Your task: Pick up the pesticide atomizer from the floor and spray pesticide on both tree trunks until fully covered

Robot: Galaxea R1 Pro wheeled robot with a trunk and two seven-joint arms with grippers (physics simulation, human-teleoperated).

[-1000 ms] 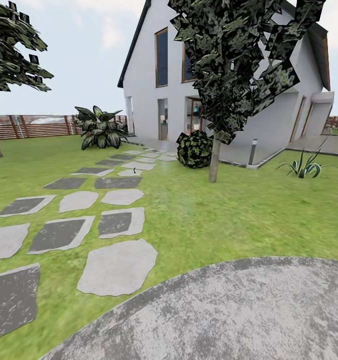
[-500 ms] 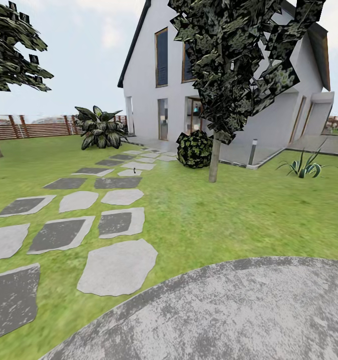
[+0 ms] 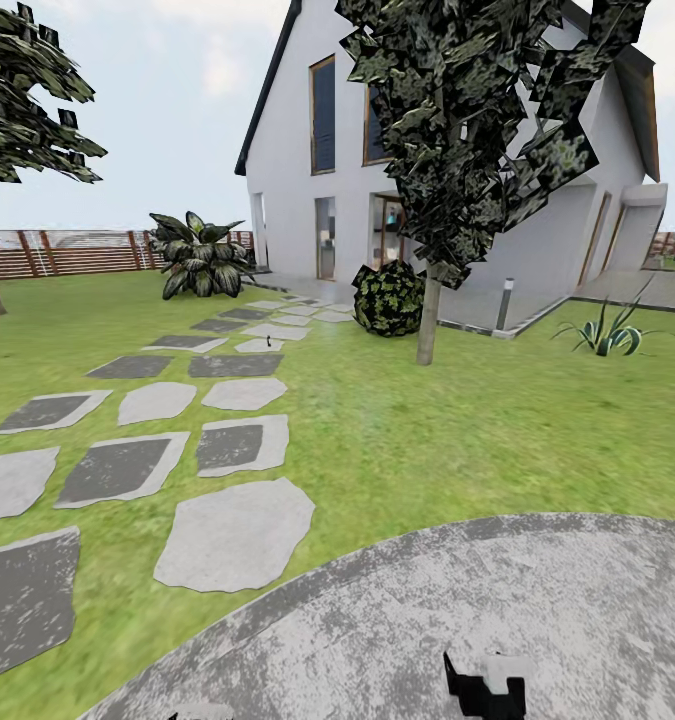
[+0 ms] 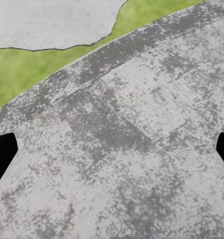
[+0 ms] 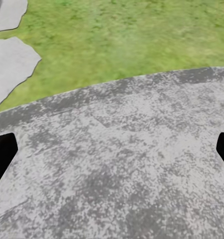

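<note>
Black right hand hangs low over grey paving — fingers spread.

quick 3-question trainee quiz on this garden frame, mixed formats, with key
1. True or false: the pesticide atomizer lies on the stepping-stone path, far ahead of the robot.
2. Which plant stands right beside the nearer tree trunk? A) round dark bush B) spiky plant C) broad-leaved plant
3. Fill in: in both wrist views the jaws hang over a grey mottled ____, not over grass.

Key
1. True; it is a tiny dark speck on a far stone.
2. A
3. Paved area; the finger tips sit at the frame edges, spread wide, with nothing between them.
</note>
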